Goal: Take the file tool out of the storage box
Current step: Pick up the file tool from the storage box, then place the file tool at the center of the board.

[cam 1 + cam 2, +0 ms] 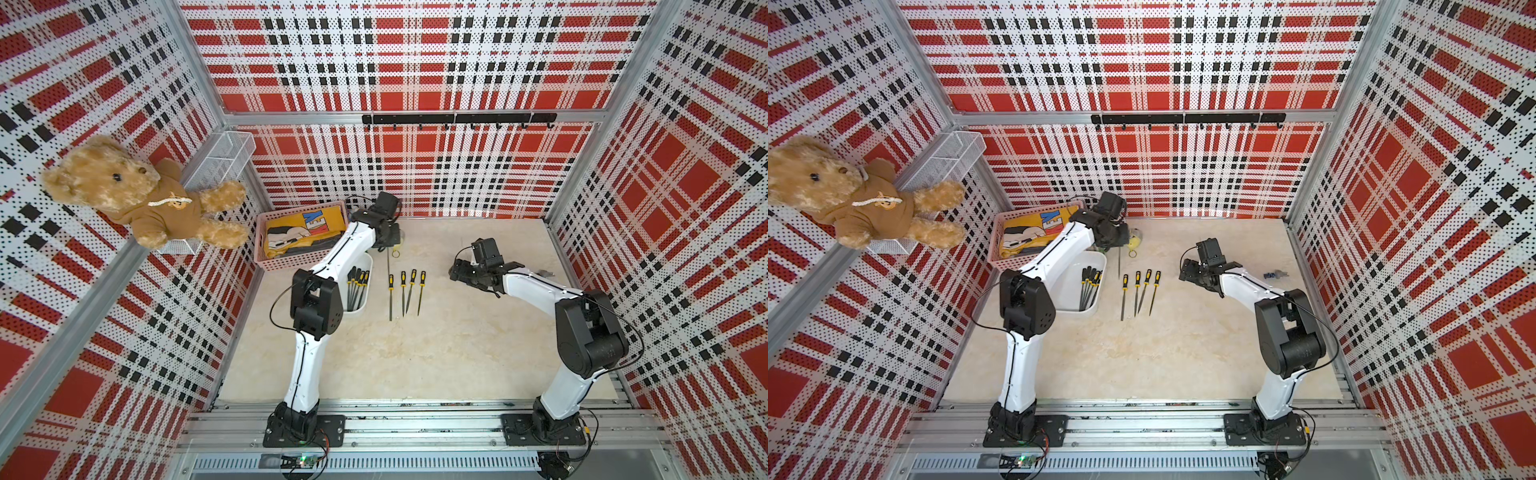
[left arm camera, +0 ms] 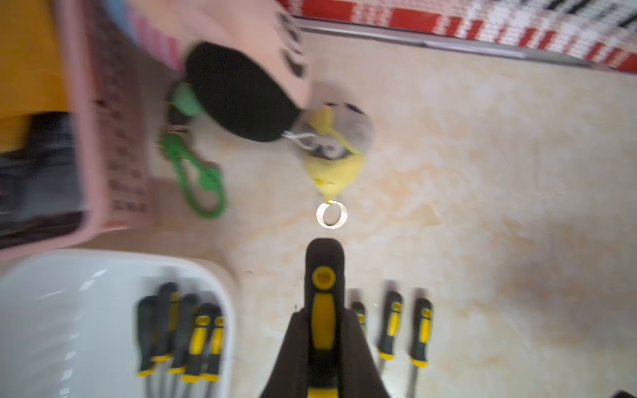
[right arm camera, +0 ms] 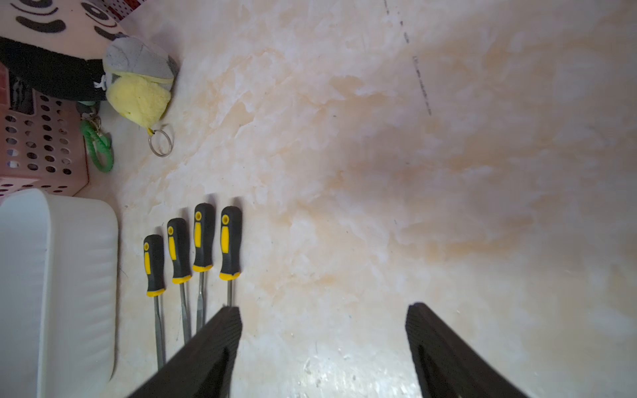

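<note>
I see left claw (image 2: 323, 314) clamped on the file (image 2: 323, 265) handle; in a top view, storage box (image 1: 367, 266) at its 7 o'clock. Likely light, stiff, slim: handle grips best; right claw (image 3: 324, 310) apart.

Storage box (image 3: 79, 275): white plastic, smooth, soft sheen.
Held file (image 2: 323, 317): matt black rubbery handle, glossier yellow plastic insert.
Files on table (image 3: 203, 241): same handles; shanks bare grey metal, dull.
Table (image 3: 379, 172): cream marbled top, smooth, faint gloss.
Pink basket (image 3: 41, 151): perforated plastic, matt.
Keychain plush (image 3: 138, 96): fuzzy yellow and grey cloth; key ring (image 3: 150, 143) shiny metal.
Teddy bear (image 1: 137, 195): shaggy tan plush, brown cloth hoodie.
Wire-mesh basket (image 1: 224, 158): white-coated metal.
Walls (image 1: 415, 62): perforated panels, matt plaid print.
</note>
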`<state>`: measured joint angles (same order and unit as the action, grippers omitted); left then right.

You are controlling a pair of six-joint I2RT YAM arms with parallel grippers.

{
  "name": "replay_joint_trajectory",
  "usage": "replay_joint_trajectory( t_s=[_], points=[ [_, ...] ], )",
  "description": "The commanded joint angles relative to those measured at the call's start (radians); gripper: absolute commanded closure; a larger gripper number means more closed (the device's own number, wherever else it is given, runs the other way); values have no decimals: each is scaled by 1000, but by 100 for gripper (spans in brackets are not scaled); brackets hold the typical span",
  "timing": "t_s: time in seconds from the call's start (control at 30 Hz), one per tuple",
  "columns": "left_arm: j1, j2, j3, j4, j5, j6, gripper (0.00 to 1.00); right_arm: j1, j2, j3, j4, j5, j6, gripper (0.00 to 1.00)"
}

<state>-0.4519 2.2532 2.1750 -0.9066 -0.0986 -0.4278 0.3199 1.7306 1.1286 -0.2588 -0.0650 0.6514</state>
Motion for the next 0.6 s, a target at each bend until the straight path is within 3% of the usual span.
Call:
replay_joint_trajectory(
  t_s=[0.0,0.27,0.57],
  points=[
    [-44,81,32,10,97,-60,100,-28,-77,-41,38,21,-3,17],
    [-131,212,120,62,246,-92,100,-49,-129,-93,44,25,-9,16],
    [-173,263,124,72,272,-109,100,-47,-131,-107,46,27,-9,16]
  ],
)
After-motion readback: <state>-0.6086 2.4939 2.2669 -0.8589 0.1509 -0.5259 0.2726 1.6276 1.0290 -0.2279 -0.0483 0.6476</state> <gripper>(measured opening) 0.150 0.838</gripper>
